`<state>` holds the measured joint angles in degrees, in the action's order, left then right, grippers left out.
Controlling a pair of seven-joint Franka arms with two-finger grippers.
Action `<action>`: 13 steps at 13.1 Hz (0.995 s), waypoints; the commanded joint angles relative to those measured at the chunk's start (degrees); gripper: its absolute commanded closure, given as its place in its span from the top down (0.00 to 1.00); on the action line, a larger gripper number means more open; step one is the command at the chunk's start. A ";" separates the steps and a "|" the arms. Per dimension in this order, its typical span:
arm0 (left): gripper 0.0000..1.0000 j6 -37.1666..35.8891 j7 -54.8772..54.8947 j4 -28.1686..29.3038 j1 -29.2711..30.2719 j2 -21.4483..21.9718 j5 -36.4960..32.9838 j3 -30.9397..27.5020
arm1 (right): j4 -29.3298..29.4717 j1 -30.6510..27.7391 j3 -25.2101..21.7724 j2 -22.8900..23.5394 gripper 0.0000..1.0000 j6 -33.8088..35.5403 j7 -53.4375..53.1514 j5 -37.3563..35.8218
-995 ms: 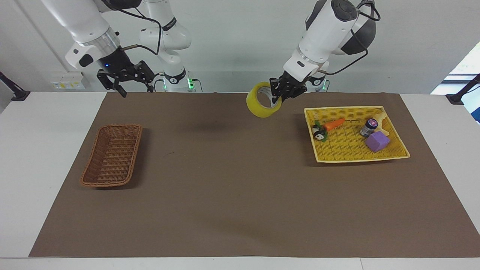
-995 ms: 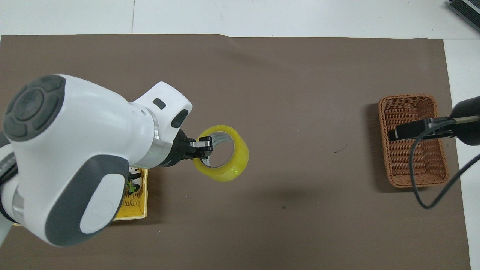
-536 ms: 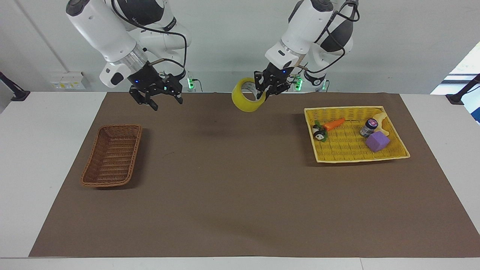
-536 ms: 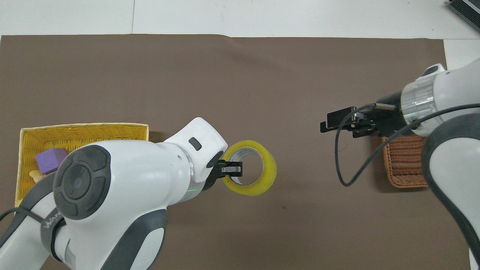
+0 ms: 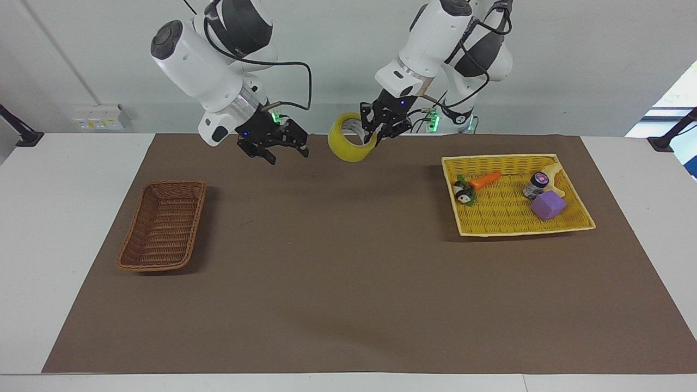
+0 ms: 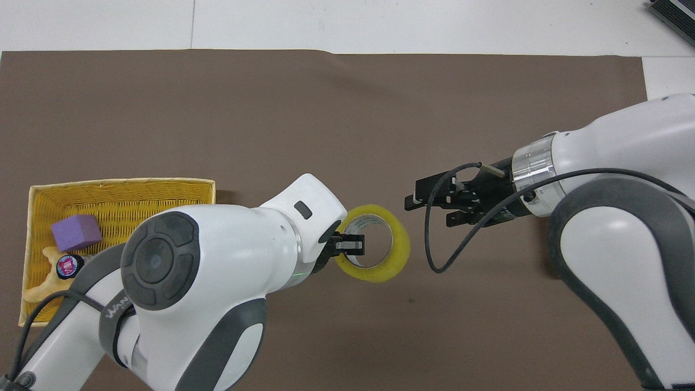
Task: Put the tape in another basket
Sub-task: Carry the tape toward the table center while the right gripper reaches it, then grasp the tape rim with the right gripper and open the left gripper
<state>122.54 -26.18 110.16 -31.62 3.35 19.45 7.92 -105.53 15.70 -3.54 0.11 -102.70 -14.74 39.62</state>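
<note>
The left pincer (image 5: pixel 375 136) was clamped on the wall of the wide roll of translucent yellow packing tape (image 5: pixel 345 146), one finger inside the pale core and one outside, holding it in the air over the brown paper sheet (image 5: pixel 348 283) near the middle of the table's edge at the robots' end. The right pincer (image 5: pixel 283 149) hung in the air just beside the roll, apart from it, its fingers spread wide and pointed toward the tape. The small, deep brown wicker basket (image 5: pixel 163 226) with sloped sides sat on the sheet toward the right arm's end of the table, with nothing in it. The flat bright yellow woven tray (image 5: pixel 566 223) lay toward the left arm's end, carrying a purple foam block (image 5: pixel 548 205), an orange toy carrot (image 5: pixel 484 180), a small dark jar (image 5: pixel 536 184) and a pale cream piece (image 5: pixel 554 170) at its corner nearest the robots.
</note>
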 commanded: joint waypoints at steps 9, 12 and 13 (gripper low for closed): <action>0.00 8.68 -14.85 -8.47 -3.89 -6.69 1.55 -0.01 | -6.79 -1.55 -0.24 -4.32 0.49 2.05 6.12 5.03; 0.00 9.65 -15.65 -8.47 -3.89 -6.78 1.55 -0.01 | -6.53 -4.27 -0.24 -4.15 0.00 3.99 5.86 2.49; 0.00 9.65 -15.65 -8.20 -3.89 -6.78 1.64 -0.01 | -6.35 -5.32 -0.24 -4.15 0.00 5.92 6.99 1.18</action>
<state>131.05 -40.76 103.29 -34.57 -3.36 19.92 9.27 -110.19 13.41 -3.82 -2.99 -99.71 -10.70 43.48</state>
